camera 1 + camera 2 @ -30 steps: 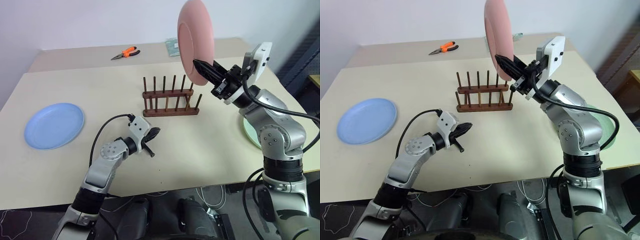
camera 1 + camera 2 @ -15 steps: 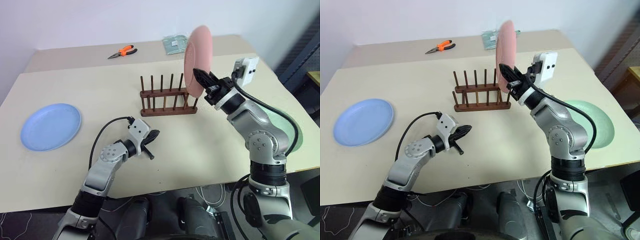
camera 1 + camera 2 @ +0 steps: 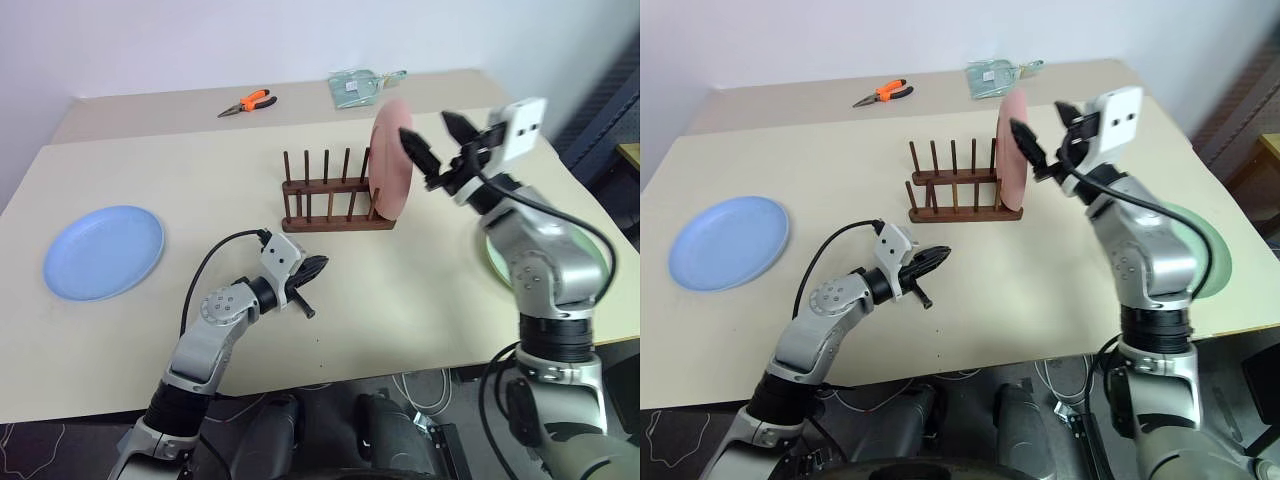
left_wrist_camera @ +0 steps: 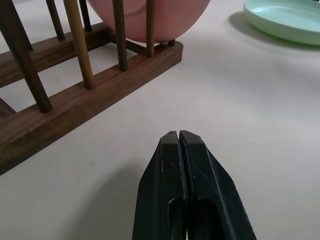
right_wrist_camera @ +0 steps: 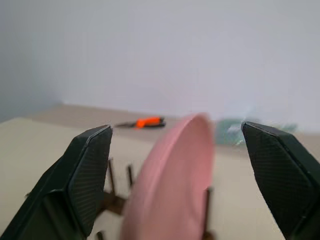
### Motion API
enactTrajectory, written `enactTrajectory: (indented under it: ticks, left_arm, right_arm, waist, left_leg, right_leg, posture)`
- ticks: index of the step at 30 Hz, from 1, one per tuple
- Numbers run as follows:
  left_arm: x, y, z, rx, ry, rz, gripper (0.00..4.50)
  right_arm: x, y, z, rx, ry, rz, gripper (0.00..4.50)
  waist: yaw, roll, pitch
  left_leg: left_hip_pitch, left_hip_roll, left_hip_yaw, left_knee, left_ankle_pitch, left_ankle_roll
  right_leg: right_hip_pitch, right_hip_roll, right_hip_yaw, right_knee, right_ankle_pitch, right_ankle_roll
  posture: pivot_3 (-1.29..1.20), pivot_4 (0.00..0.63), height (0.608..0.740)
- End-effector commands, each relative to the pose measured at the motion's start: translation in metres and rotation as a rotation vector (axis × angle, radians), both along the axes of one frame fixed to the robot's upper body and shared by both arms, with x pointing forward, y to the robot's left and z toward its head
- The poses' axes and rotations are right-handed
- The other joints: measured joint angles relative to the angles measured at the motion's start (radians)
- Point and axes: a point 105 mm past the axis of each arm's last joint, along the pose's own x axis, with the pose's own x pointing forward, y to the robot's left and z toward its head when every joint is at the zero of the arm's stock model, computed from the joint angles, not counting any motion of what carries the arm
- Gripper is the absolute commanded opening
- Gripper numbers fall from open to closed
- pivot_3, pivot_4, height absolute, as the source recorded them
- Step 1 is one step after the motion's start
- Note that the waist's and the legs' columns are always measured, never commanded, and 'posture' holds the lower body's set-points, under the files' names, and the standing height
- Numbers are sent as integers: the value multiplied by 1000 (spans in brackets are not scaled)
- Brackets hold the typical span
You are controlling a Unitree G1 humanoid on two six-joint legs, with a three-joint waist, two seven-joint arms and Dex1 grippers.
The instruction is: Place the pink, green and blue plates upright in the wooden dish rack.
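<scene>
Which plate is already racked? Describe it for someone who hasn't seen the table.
Start at the beige table and find the dark wooden dish rack near its middle. The pink plate stands on edge at the rack's right end. The blue plate and the green plate both lie flat on the table.

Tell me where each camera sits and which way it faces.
Left and right eye views: on the head, looking down over the table, both arms, the blue plate.
Left wrist view: along the shut left gripper toward the wooden dish rack and green plate.
Right wrist view: between the open right gripper toward the pink plate.
All share the pink plate standing in the rack.
</scene>
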Motion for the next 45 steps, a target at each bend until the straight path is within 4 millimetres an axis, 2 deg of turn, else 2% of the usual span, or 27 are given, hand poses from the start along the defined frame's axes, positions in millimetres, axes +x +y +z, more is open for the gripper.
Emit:
enactTrajectory:
  ticks: [1, 4, 7, 11, 15, 18, 21, 25, 27, 30, 32, 34, 38, 40, 41, 43, 45]
  left_arm:
    - [-2, -3, 10, -13, -38, -24, 0]
    - [-2, -7, 8, -1, -37, -50, 0]
    - [-1, -11, 7, 9, -39, -75, 0]
    - [0, -13, 6, 12, -39, -84, 0]
    - [0, -13, 5, 12, -37, -91, 0]
    - [-2, -13, 3, 19, -35, -96, 0]
    - [-2, -13, 2, 22, -36, -96, 0]
    - [-1, -11, 3, 22, -38, -88, 0]
    - [0, -12, 3, 22, -38, -87, 0]
    - [-1, -9, 1, 27, -41, -73, 0]
    - [1, -4, 1, 33, -51, -49, 0]
    - [4, 2, 2, 39, -65, -21, 0]
    - [11, 13, 4, 38, -91, 35, 0]
    - [18, 23, 6, 42, -116, 89, 0]
    - [24, 34, 5, 60, -136, 142, 0]
    - [32, 52, 5, 87, -177, 227, 0]
    - [36, 62, 7, 87, -200, 271, 0]
  right_arm:
    - [-13, -33, 12, -20, -33, -59, 4377]
    - [-8, -61, -42, -266, 160, -214, 4377]
    - [-13, -69, -98, -449, 310, -309, 4377]
    - [-20, -77, -138, -595, 402, -445, 4377]
    - [-26, -82, -158, -632, 470, -515, 4377]
    - [-26, -96, -167, -665, 506, -612, 3513]
    - [-26, -105, -170, -652, 532, -667, 1980]
    - [-24, -107, -169, -634, 540, -675, 25]
    - [-23, -107, -168, -632, 540, -675, 25]
    - [-6, -76, -121, -602, 289, -584, 25]
    - [-1, -56, -70, -491, 74, -517, 25]
    - [-7, -36, -24, -364, -99, -408, 25]
    - [-21, -7, 24, -143, -214, -181, 25]
    - [-34, 13, 51, 3, -248, -10, 25]
    - [-50, 40, 69, 110, -276, 182, 25]
    - [-76, 79, 87, 225, -290, 455, 25]
    - [-83, 94, 91, 296, -262, 553, 25]
  waist:
    - [0, 0, 0]
    - [3, -1, -1]
    - [-2, 0, -1]
    - [-8, 2, -1]
    - [0, 2, -1]
    - [1, 2, -2]
    - [1, 2, -2]
    - [0, 2, -2]
    - [0, 2, -2]
    - [-7, 2, -1]
    - [-14, 3, -1]
    - [-18, 3, -1]
    - [-12, 2, -1]
    - [-8, 2, -1]
    - [-6, 2, -1]
    - [-13, 4, 0]
    - [-22, 4, -1]
  left_leg:
    - [0, 0, 0, 0, 0, 0]
    - [0, 0, -1, 0, 0, 0]
    - [0, 0, 0, 0, 0, 0]
    - [1, 1, 2, 1, 0, 0]
    - [0, 0, 2, 1, 0, 0]
    - [0, 0, 2, 2, 0, 0]
    - [0, 0, 1, 2, 0, 0]
    - [0, 0, 1, 2, 0, 0]
    - [0, 0, 1, 2, 0, 0]
    - [1, 0, 2, 1, 0, 0]
    - [1, 0, 2, 1, 0, 0]
    - [1, 0, 2, 1, 0, 0]
    - [1, 0, -1, 1, 0, 0]
    - [1, 0, -1, 1, 0, 0]
    - [1, 0, -1, 1, 0, 0]
    - [1, 1, -1, 1, 0, 0]
    - [1, 1, -1, -1, 0, 0]
  right_leg:
    - [0, 0, 0, 0, 0, 0]
    - [2, -1, -1, -2, 0, 0]
    - [2, -2, -1, -2, -1, -2]
    - [1, -2, 1, 0, -2, -3]
    - [1, -1, 1, 0, -1, -2]
    - [1, 0, 1, 0, -1, -2]
    - [1, 0, 1, 0, -1, -2]
    - [1, 0, 1, 0, 0, 0]
    - [2, 0, 1, 0, 0, 0]
    - [1, 1, 1, 0, 0, 0]
    - [1, 1, 1, 0, 0, 0]
    - [1, 1, 1, 0, 0, 0]
    - [2, 1, -1, 0, 1, 3]
    - [2, 1, -1, 0, 2, 3]
    - [2, 0, -1, 0, 2, 3]
    - [1, 0, 0, 0, 2, 2]
    - [-1, 0, 2, 2, 3, 1]
  posture:
    - [0, 150, 740]
    - [0, 150, 740]
    - [0, 150, 740]
    - [0, 150, 740]
    - [0, 150, 740]
    - [0, 150, 740]
    - [0, 150, 740]
    - [0, 150, 740]
    - [0, 150, 740]
    - [0, 150, 740]
    - [0, 150, 740]
    - [0, 150, 740]
    - [0, 150, 740]
    - [0, 150, 740]
    - [0, 150, 740]
    - [0, 150, 740]
    - [0, 150, 740]
